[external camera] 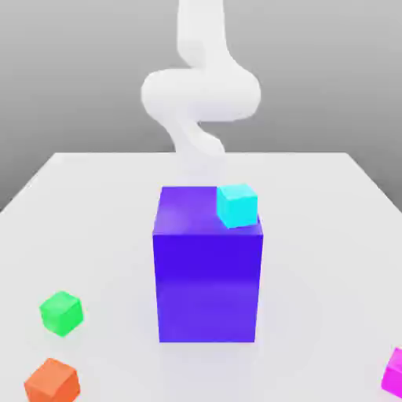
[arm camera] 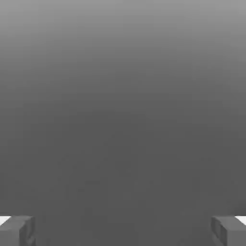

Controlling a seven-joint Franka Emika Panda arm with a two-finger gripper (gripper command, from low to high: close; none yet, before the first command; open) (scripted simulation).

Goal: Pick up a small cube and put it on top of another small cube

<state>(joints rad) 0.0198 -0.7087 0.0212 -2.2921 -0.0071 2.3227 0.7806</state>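
The small magenta cube (external camera: 395, 371) lies on the white table at the near edge, far to the exterior view's right, partly cut off by the picture's border. A small cyan cube (external camera: 236, 206) rests on top of the tall blue-violet block (external camera: 207, 275), at its front right corner. My white arm (external camera: 200, 90) rises behind the block, high above the table. In the hand view my gripper (arm camera: 123, 231) is open, its grey fingertips (arm camera: 17, 230) far apart with only plain grey background between them.
A small green cube (external camera: 61, 312) and a small orange cube (external camera: 52, 381) lie on the table (external camera: 94, 220) at the near left of the exterior view. The blue-violet block stands in the middle, between the arm and the near edge.
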